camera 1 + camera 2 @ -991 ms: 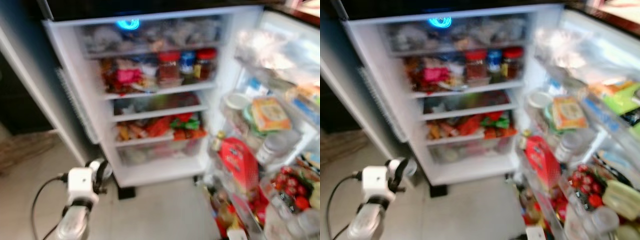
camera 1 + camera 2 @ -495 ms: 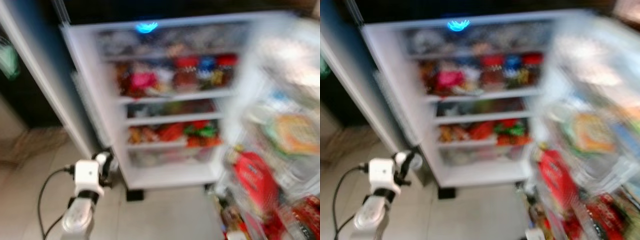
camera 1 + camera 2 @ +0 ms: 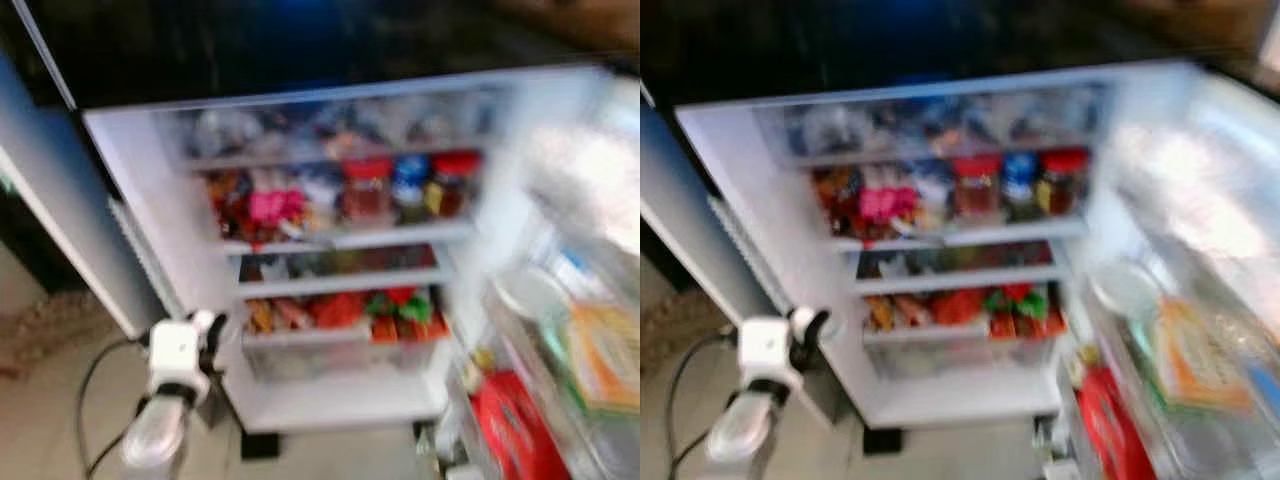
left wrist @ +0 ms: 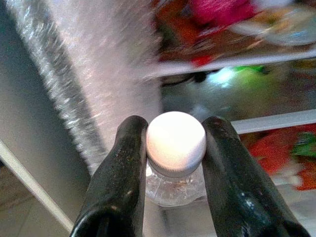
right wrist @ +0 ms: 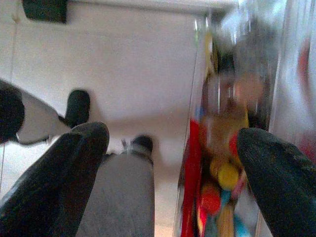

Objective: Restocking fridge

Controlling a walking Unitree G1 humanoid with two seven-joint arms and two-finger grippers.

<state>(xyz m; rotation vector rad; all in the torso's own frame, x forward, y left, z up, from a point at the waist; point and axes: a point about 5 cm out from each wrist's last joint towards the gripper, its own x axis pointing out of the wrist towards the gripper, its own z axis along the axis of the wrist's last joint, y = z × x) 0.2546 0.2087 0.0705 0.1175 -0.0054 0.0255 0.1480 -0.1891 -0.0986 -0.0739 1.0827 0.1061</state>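
Observation:
The fridge (image 3: 150,200) stands open before me, its shelves packed with food. Jars with red and blue lids (image 3: 400,185) line the upper shelf, and red and green packets (image 3: 385,310) fill the drawer below. My left gripper (image 3: 208,335) hovers low by the fridge's left wall. It is shut on a clear bottle with a white cap (image 4: 175,140), held by the neck between both black fingers (image 4: 123,173). My right gripper (image 5: 173,148) is open with its fingers wide apart, pointing down at the pale floor (image 5: 113,64) beside the door's lower rack.
The open door on the right carries crowded racks (image 3: 1185,360) with a red carton (image 3: 515,435) low down. A dark blue panel (image 3: 60,230) rises on the left. A person's foot (image 5: 76,106) shows on the floor tiles.
The whole picture has shifted and blurred, so the camera has moved; the fridge now sits lower in view. My left gripper still holds the bottle near the fridge's left wall.

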